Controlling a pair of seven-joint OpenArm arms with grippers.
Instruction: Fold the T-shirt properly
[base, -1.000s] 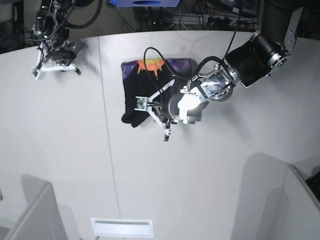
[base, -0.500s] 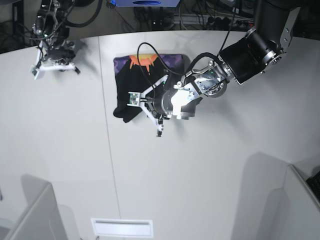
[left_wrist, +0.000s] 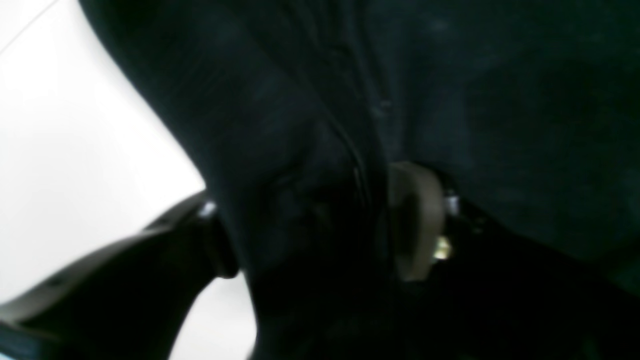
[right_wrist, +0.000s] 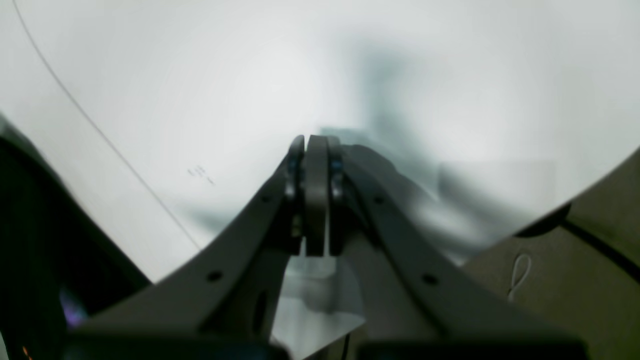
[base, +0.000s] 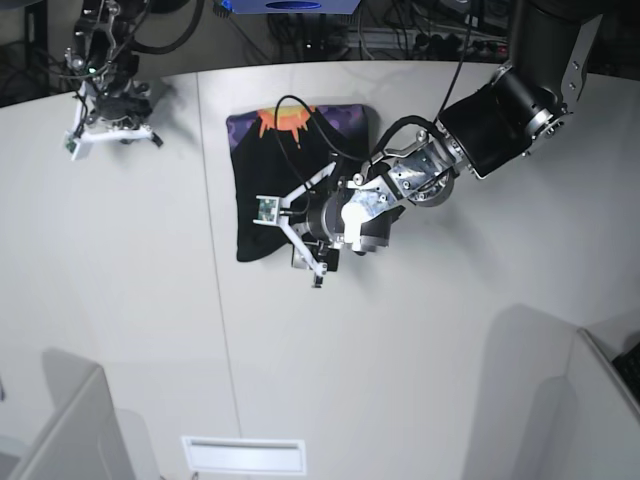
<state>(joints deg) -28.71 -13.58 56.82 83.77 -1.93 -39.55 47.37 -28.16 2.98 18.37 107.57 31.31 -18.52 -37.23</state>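
The black T-shirt (base: 268, 175) lies folded into a rough rectangle on the white table, its orange sunburst and purple print showing along the far edge. My left gripper (base: 298, 242) is low over its near right corner. In the left wrist view dark cloth (left_wrist: 500, 100) fills the frame. The left gripper (left_wrist: 315, 235) is open, its fingers wide apart with a fold of the T-shirt still between them. My right gripper (base: 108, 128) rests at the table's far left corner, away from the shirt. In the right wrist view it (right_wrist: 315, 145) is shut on nothing.
A thin seam (base: 215, 260) runs front to back across the table (base: 420, 340), just left of the T-shirt. Grey partition panels (base: 70, 430) stand at both near corners, with a white slot (base: 243, 455) between them. Cables and equipment crowd the back edge.
The left arm carried the shirt's near edge leftward and toward the front. The bunched corner now lies flatter. The left fingers have spread apart. The right arm has not moved.
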